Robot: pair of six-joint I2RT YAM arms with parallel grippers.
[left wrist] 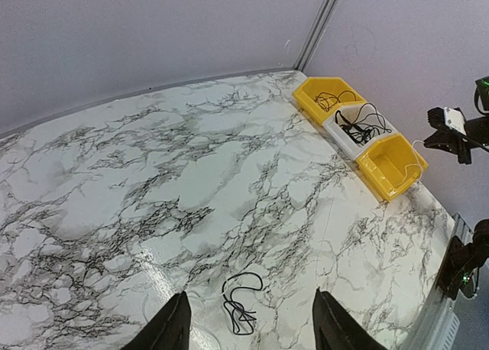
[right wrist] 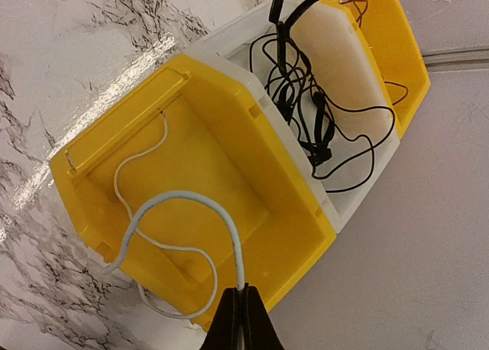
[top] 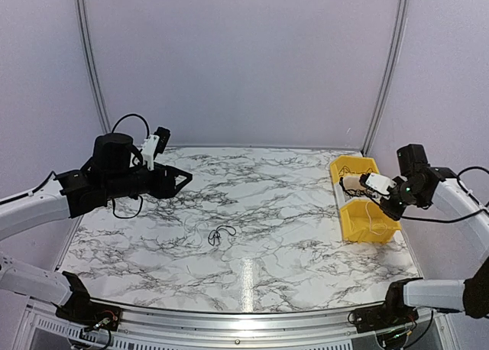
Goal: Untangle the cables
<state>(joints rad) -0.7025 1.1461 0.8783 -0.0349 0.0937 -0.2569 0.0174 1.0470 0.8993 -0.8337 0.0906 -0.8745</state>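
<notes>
Hovering at the left, the left gripper (left wrist: 252, 325) hangs partly open and empty above the marble table (left wrist: 114, 174). Just below it lies a thin black cable (left wrist: 241, 296), loosely looped, with a pale cable beside it. Over on the right, the right gripper (right wrist: 241, 313) pinches a pale cable (right wrist: 183, 201) that curls into the near yellow bin (right wrist: 283, 235). Black strands (right wrist: 306, 113) sit in the white bin (right wrist: 344, 52). Separation looks mostly done; that black loop and the pale cable beside it remain.
</notes>
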